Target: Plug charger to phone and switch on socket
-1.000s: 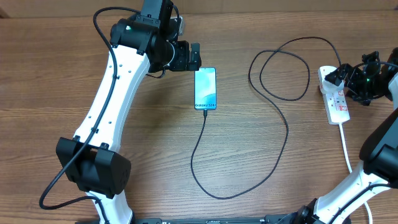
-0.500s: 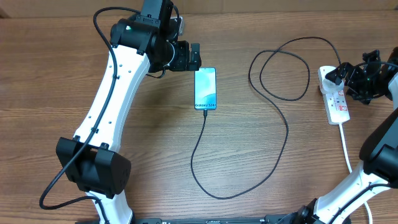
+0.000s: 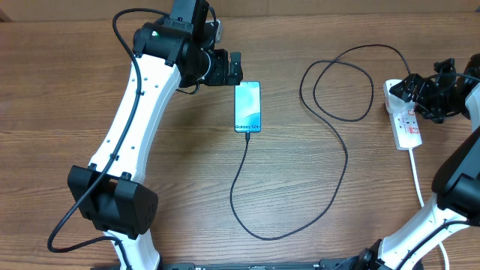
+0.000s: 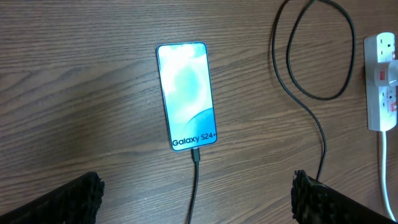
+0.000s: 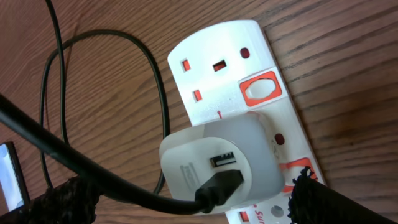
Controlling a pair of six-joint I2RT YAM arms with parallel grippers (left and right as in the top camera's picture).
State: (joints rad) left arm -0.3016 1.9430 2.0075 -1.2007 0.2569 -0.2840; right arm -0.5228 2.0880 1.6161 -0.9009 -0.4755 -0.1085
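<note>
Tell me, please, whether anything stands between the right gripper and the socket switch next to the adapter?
Nothing visible does. The right gripper hangs open just over the socket. The switch beside the adapter shows only its orange edge, past one fingertip. The charger leaves the adapter's front, away from the switch.

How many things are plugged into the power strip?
1: the white adapter, holding the charger cable, next to an empty outlet. The right gripper covers part of the strip.
</note>
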